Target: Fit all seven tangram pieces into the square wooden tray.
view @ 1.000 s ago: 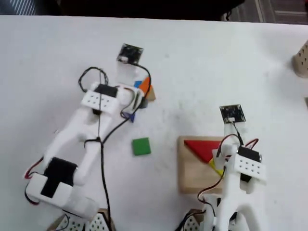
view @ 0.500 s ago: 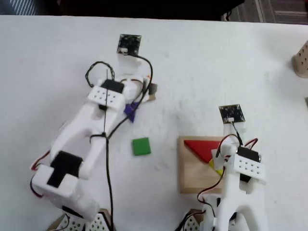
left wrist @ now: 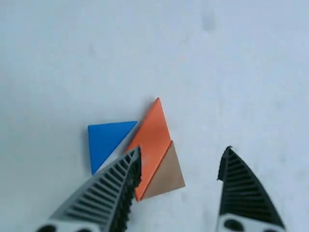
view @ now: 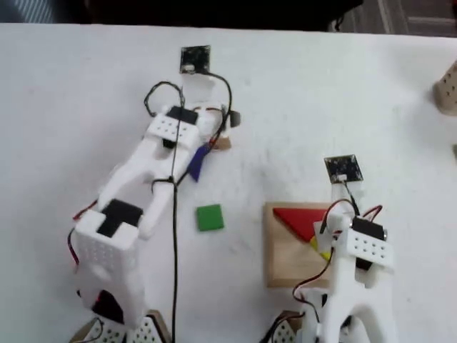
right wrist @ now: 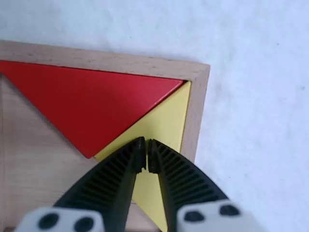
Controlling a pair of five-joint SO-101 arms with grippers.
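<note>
**High view: two pieces in the tray, five to go**

On the left, the left gripper [left wrist: 181,152] hangs open and empty over a blue triangle [left wrist: 104,140], an orange piece [left wrist: 153,140] and a tan triangle [left wrist: 166,179], clustered on the bench [view: 71,86]. A purple piece [view: 196,164] and a green square [view: 210,216] lie loose nearer the tray [view: 275,264]. Inside it sit only the red triangle [right wrist: 91,106] and the yellow triangle [right wrist: 166,123], under the closed, empty right gripper [right wrist: 146,145].

A wide white bench [view: 321,86] with a matte surface fills most of the high view. Behind its far edge lies a dark shadowed strip [view: 214,11]. A beige perforated wooden block [view: 448,89] stands at the bench's edge.
</note>
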